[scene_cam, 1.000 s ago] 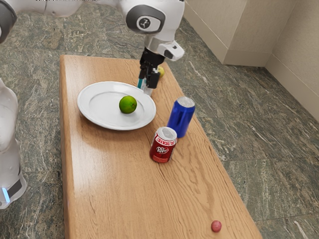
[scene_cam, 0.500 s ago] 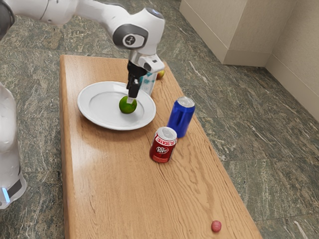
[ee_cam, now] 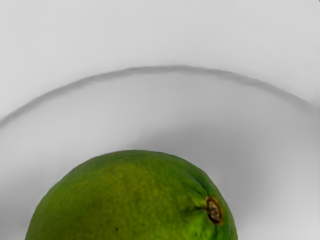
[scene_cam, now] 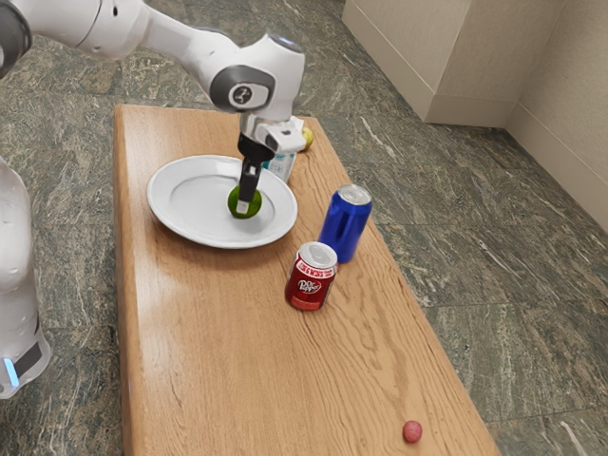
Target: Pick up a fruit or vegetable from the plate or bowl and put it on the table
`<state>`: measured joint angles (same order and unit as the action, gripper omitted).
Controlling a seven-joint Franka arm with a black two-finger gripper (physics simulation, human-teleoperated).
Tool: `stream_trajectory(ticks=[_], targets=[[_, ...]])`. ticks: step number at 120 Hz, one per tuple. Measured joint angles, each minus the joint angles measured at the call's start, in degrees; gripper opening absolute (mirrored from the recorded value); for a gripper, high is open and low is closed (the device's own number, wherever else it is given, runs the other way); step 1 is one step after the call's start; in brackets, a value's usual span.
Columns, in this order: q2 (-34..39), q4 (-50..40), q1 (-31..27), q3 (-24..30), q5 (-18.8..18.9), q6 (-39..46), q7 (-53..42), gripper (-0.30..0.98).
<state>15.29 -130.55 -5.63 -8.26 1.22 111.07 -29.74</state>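
Note:
The black gripper (scene_cam: pixel 249 182) is down at the green lime (scene_cam: pixel 256 203), overlapping part of its near side in the exterior view. The lime rests on the white plate (scene_cam: pixel 175 215), towards the cans' side of its centre. From the wrist view, the lime (ee_cam: pixel 125 195) looks large and close under my hand, its brown stem spot showing, with the plate (ee_cam: pixel 160 35) around it. Whether the gripper grips the lime cannot be told, as the lime's far side is hidden.
A blue can (scene_cam: pixel 344 226) and a red Dr Pepper can (scene_cam: pixel 310 280) stand beside the plate. Behind the hand are a white and teal container (scene_cam: pixel 282 166) and a yellowish fruit (scene_cam: pixel 307 139). A small red ball (scene_cam: pixel 411 431) lies near the exterior view's bottom on the wooden table (scene_cam: pixel 247 361).
My hand has moved from beside the container, towards the exterior view's left, and come down to the lime. The lime still lies at about the same place on the plate.

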Motion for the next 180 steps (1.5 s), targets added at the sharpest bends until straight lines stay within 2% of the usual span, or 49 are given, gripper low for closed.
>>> stream_trajectory(ticks=[28, 48, 69, 79, 90, 104, 136, 158, 168, 180], targets=[[-0.02, -1.33, -0.35, 0.00, -1.04, 1.54, -2.10, 0.68], [-0.01, -1.48, -0.42, 0.00, -0.97, 2.30, -3.00, 0.39], [2.04, -0.73, 0.15, 0.66, 0.65, 2.31, -2.56, 0.33], [4.80, 1.99, 0.66, 3.48, 2.09, -0.11, -1.29, 0.30], [6.31, 5.57, 0.97, 8.60, 2.83, -4.25, 0.91, 0.32], [6.52, 5.79, 3.19, 12.94, 2.50, -8.22, 4.11, 0.31], [6.48, 4.19, 3.73, 27.17, -4.16, -13.79, 13.45, 0.32], [-1.08, 3.69, 2.64, 28.76, -6.32, -8.35, 17.98, 0.29], [-1.72, 3.68, 2.49, 28.81, -6.64, -6.02, 19.25, 0.47], [-1.77, 3.76, 2.71, 28.83, -7.03, -4.33, 20.47, 0.57]])
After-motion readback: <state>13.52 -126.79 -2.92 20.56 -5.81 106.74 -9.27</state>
